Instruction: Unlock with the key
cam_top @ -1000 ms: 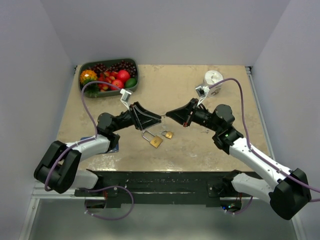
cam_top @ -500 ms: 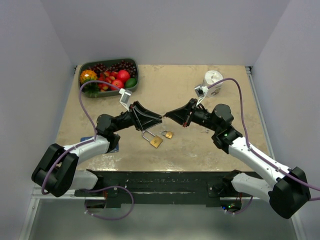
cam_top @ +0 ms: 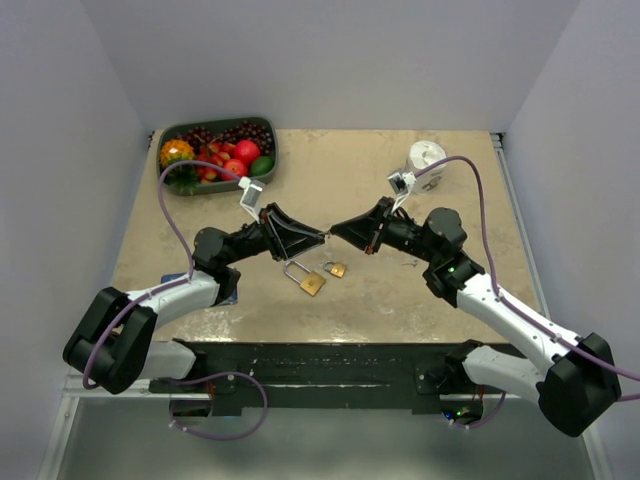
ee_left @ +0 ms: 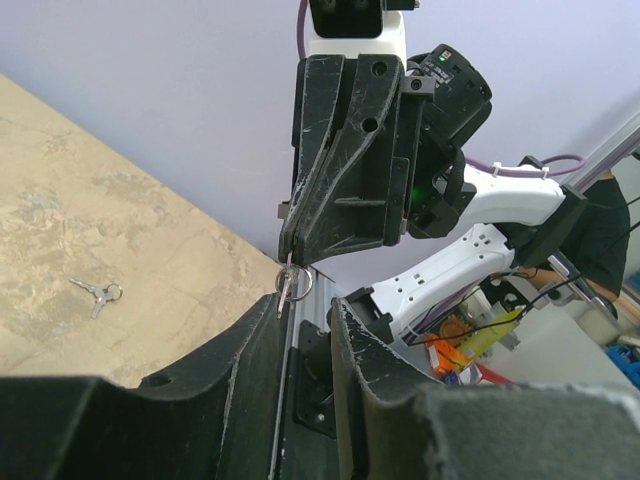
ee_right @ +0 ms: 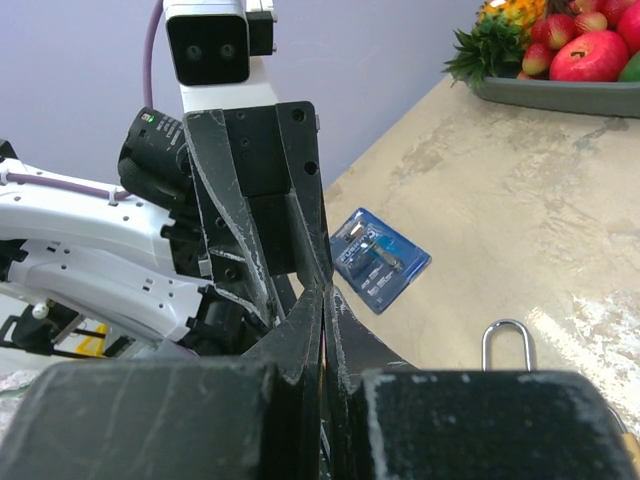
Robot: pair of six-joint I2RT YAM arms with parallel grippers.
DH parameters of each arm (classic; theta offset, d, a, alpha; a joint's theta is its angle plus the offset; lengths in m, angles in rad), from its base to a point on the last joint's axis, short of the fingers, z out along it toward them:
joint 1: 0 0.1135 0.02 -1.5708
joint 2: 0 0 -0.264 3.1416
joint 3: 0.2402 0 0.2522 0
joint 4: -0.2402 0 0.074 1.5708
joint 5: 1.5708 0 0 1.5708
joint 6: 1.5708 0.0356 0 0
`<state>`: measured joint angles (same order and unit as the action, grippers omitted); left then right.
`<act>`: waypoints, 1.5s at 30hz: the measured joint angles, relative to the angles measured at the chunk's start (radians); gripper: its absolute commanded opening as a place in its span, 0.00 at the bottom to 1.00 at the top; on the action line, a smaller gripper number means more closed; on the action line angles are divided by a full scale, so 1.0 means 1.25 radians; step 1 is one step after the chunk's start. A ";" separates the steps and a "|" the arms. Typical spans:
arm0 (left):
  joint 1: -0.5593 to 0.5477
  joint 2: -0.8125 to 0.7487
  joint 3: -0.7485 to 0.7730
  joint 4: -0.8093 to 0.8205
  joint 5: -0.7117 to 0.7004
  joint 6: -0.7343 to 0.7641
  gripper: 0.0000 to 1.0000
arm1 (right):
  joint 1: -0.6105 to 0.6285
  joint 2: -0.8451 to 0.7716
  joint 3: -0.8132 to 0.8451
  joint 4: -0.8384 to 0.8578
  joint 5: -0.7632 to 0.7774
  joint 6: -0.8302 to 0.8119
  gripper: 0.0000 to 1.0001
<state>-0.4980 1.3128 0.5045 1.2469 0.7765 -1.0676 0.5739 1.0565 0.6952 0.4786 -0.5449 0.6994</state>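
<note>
My right gripper (cam_top: 334,229) is shut on the key (ee_left: 287,285), a thin silvery key on a small ring that hangs from its tip in the left wrist view. My left gripper (cam_top: 321,238) is open, jaws a narrow gap apart (ee_left: 305,305), right under the key, tip to tip with the right gripper above the table. In the right wrist view the right gripper (ee_right: 325,287) has its jaws pressed together; the key is hidden there. Two brass padlocks lie on the table below the grippers, a larger one (cam_top: 309,281) and a smaller one (cam_top: 336,268). One shackle (ee_right: 505,340) shows in the right wrist view.
A second small bunch of keys (ee_left: 98,293) lies on the table, right of the padlocks (cam_top: 410,263). A blue packet (ee_right: 380,260) lies under the left arm. A tray of fruit (cam_top: 272,142) stands at the back left, a white roll (cam_top: 427,157) at the back right.
Nothing has visibly moved.
</note>
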 measured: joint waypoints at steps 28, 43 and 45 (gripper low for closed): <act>-0.001 0.000 0.009 -0.049 -0.009 0.048 0.00 | 0.000 0.016 0.000 -0.013 -0.018 -0.003 0.03; -0.002 -0.047 0.277 -0.804 0.176 0.590 0.00 | 0.000 0.007 0.063 -0.221 -0.105 -0.131 0.57; -0.002 -0.047 0.304 -0.912 0.193 0.671 0.00 | 0.000 0.009 0.063 -0.240 -0.130 -0.144 0.56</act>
<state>-0.4999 1.2545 0.8841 0.1074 1.0172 -0.2291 0.5743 1.0676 0.7742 0.1783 -0.7078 0.5194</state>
